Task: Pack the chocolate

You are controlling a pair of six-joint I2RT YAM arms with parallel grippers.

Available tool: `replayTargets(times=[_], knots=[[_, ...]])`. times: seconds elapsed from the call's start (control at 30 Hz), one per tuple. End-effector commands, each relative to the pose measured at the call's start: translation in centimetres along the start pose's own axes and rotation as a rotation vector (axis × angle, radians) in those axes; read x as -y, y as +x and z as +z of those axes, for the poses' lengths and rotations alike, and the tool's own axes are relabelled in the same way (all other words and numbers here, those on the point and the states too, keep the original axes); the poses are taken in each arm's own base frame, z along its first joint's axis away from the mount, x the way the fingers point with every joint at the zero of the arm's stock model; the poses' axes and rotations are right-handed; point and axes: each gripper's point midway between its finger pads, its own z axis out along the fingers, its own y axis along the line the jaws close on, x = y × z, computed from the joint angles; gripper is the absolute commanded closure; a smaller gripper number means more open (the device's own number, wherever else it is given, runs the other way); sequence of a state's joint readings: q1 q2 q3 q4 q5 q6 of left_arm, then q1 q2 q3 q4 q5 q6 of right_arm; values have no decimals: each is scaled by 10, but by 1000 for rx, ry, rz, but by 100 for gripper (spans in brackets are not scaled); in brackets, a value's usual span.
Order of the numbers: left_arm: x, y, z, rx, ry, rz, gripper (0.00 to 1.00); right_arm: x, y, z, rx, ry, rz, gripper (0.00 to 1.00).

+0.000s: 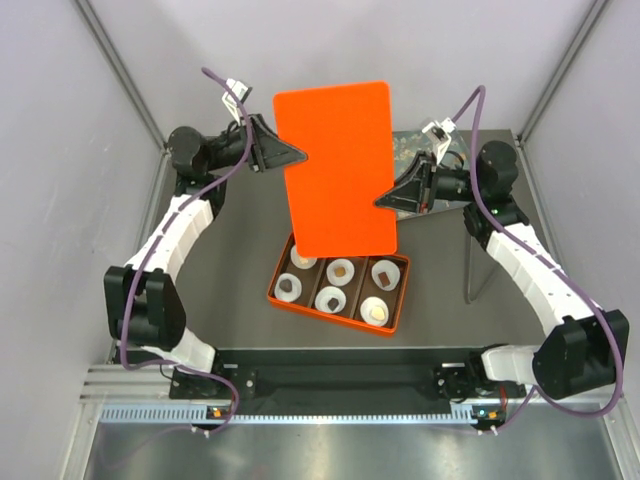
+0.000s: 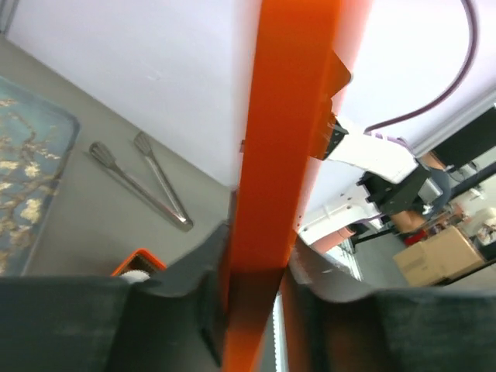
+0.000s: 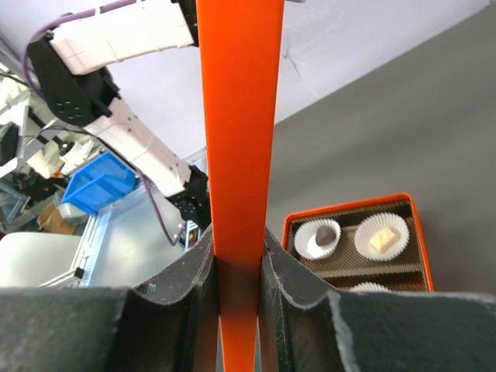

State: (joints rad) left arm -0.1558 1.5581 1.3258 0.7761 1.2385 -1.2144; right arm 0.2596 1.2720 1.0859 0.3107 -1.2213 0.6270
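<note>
Six small brown and tan chocolate pieces [image 1: 340, 268] sit cupped in the shallow orange box [image 1: 330, 316] on the tabletop [image 1: 240, 300]. Above, the jaws of the left gripper [image 1: 300, 155] and right gripper [image 1: 382, 200] pinch opposite edges of the flat orange lid [image 1: 338, 165]; lidding looks underway, needing a level, aligned lowering.

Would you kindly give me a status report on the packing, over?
Both jaws clamped on orange lid, held above box. Chocolates in paper cups inside. No obstruction seen.
</note>
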Motion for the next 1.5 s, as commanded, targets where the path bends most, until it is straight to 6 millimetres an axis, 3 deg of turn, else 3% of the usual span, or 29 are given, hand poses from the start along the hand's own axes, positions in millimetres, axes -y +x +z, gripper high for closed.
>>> replayTargets(times=[0.0,0.03,0.07,0.23,0.27,0.3,0.37,0.43,0.47,0.5,0.53,0.57,0.63,0.67,0.8,0.93,1.17,1.27,1.37,1.4,1.43,1.47], knots=[[13,1,-1,51,40,0,72,-6,-11,0,21,12,-126,80],[12,6,-2,55,52,-18,80,-3,-12,-2,25,34,-122,78],[16,6,-2,64,78,8,100,0,-11,-2,25,50,-100,75],[32,5,-6,143,142,-76,100,25,-20,-11,92,167,-23,47],[34,4,-7,157,146,-83,100,40,-31,-17,160,267,-7,39],[37,0,-8,189,153,-91,100,45,-34,-24,206,324,11,23],[37,-1,-9,226,139,-111,100,70,-52,-49,364,499,110,16],[19,-6,-10,295,72,-165,100,82,-52,-73,493,588,255,12],[21,-9,-12,324,53,-159,100,88,-55,-84,563,636,288,12],[14,-11,-13,350,15,-135,100,89,-46,-91,600,659,335,12],[-5,-15,-16,418,-60,-196,100,90,-45,-95,655,664,405,12],[-4,-18,-19,453,-91,-190,100,91,-46,-102,710,680,418,12],[-23,-18,-27,519,-185,-206,100,88,-34,-106,779,646,485,12],[-22,-28,-34,598,-208,-191,100,84,-38,-109,827,628,474,12],[-28,-31,-44,722,-216,-236,100,77,-27,-117,925,623,501,13],[-42,-24,-40,773,-248,-279,100,56,-31,-103,963,545,421,12],[-40,-12,-13,778,-230,-297,100,42,-30,-59,894,407,365,10],[-37,-7,-7,771,-223,-284,100,46,-22,-46,857,409,380,12],[-41,3,-4,752,-247,-296,100,48,-14,-43,854,395,387,24],[-44,7,-4,736,-269,-297,100,50,-6,-45,857,395,397,34],[-45,12,-5,720,-287,-297,100,50,-4,-49,874,397,391,55],[-49,20,-5,693,-313,-305,100,41,-8,-53,895,369,357,63]])
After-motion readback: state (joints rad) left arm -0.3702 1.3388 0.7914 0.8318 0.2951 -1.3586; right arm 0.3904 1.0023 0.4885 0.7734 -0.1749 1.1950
